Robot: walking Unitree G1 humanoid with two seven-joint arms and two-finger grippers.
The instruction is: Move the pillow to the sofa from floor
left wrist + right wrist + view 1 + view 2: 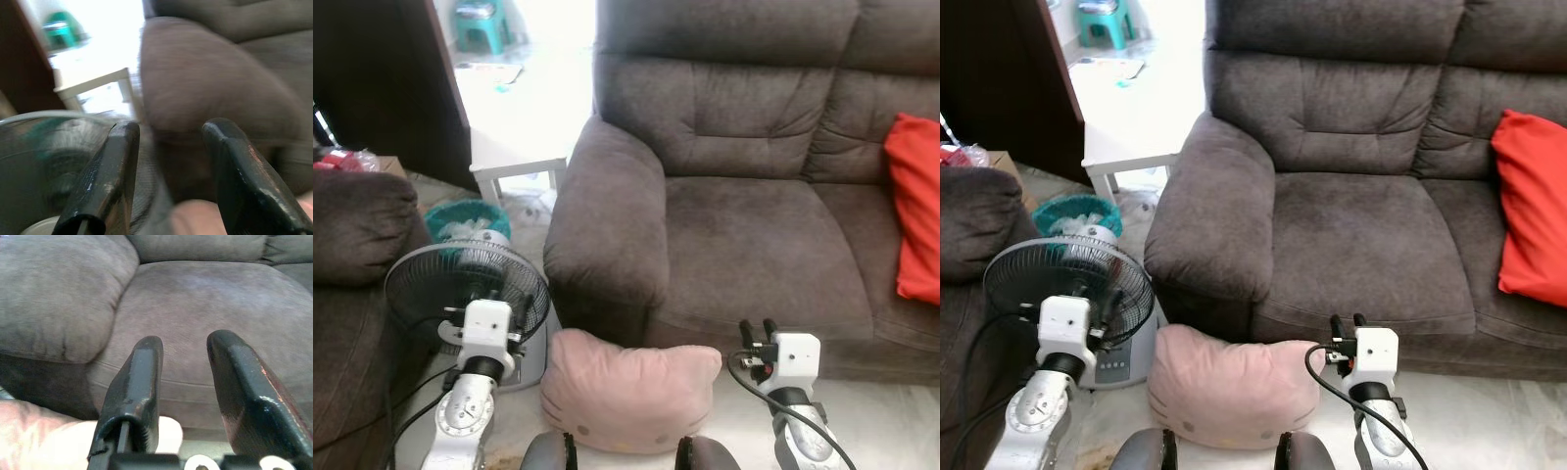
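Two grippers are raised in front of a large brown sofa, whose seat cushion spans the middle of the scene and whose rounded armrest stands at its left end. A red cushion leans against the backrest at the sofa's right end. Another dark brown seat shows at the left edge of the scene, and a white side table stands on the bright floor behind the sofa's armrest. A standing fan with a round black grille sits on the floor just beside the armrest's front corner, with a teal basket behind it. The pink pillow, printed with a cat face, lies on the floor against the sofa's front edge, below the armrest and touching the base of the fan. The left gripper hovers in front of the fan, its fingers spread apart and holding nothing. The right gripper hangs before the sofa's front edge, just right of the pillow, its fingers likewise parted and empty.
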